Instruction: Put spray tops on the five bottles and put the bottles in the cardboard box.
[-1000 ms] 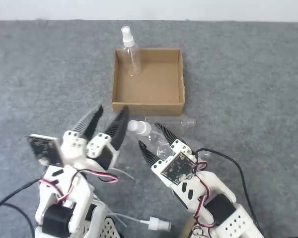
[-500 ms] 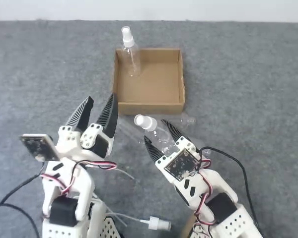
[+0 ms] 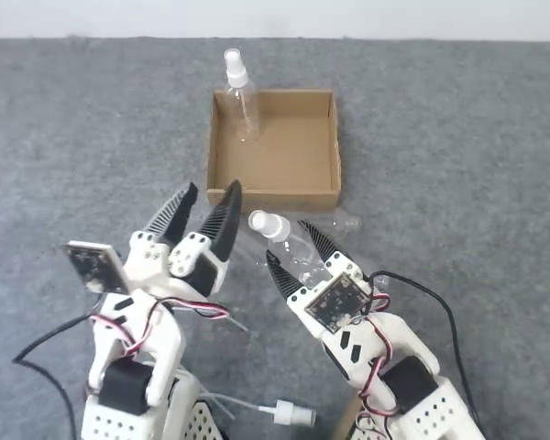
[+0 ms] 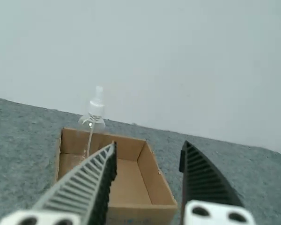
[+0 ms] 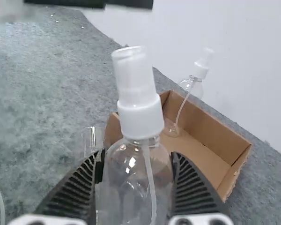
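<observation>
Grey, carpet-like fabric covers the tabletop (image 3: 64, 137). At the left, the left claw (image 3: 212, 187) (image 4: 150, 145) hangs released with nothing between its dark ribbed fingers, which are spread apart. It points toward the near left corner of the cardboard box (image 3: 273, 195) (image 4: 131, 187) (image 5: 210, 136) and sits just short of it.

Near the front edge, between the two arm bases, a loose spray top (image 3: 291, 415) lies on its side, its thin tube trailing toward the left arm. The box sits open-topped in the middle of the far half. One capped bottle (image 3: 242, 105) (image 4: 91, 123) (image 5: 189, 86) stands upright in its far left corner.

Just in front of the box's near wall, between the claws, a faint clear shape (image 3: 243, 249) lies on the fabric. It may be another bottle, but the high view is too poor to tell.

To its right, the right claw (image 3: 285, 240) (image 5: 136, 154) is clenched on the held bottle (image 3: 293, 247) (image 5: 136, 178), gripping its clear body on both sides. Its white spray top is fitted and tilts toward the box. Nothing stands between this bottle and the box but the near wall.

Further right, an uncapped bottle (image 3: 335, 223) lies on its side just beside the box's near right corner, close to the right claw. A black cable (image 3: 431, 298) loops over the fabric beside the right arm.
</observation>
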{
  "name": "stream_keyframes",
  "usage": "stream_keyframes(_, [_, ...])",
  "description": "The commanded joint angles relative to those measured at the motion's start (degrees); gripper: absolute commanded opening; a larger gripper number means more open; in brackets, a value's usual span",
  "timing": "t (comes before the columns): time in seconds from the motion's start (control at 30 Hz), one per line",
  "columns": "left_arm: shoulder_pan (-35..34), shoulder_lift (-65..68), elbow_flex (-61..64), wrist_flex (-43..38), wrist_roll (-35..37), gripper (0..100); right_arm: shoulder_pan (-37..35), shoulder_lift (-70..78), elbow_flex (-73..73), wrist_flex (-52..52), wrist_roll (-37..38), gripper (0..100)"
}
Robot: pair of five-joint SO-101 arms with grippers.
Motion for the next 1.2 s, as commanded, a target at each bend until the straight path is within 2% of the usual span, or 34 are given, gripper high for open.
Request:
stream_keyframes(0.0, [3.69,-0.79,0.22,-1.85,-3.87,21,0.57,-1.1,-5.89,-0.04,-2.99,0.7])
stream_keyframes(0.27, [12.48,-0.88,2.24,-1.58,-10.9,21,0.57,-1.1,-5.63,-0.04,-2.99,0.7])
stream_keyframes(0.7, [13.8,-0.7,2.33,-1.49,-11.69,21,1.01,-1.1,-5.36,0.04,-2.9,0.7])
stream_keyframes(0.93, [19.6,-0.79,2.42,1.32,-16.18,21,1.01,-1.1,-5.36,0.04,-2.9,0.7])
stream_keyframes(1.17, [16.0,-0.97,1.89,1.05,-16.0,21,1.1,-1.01,-5.27,0.13,-2.9,0.7])
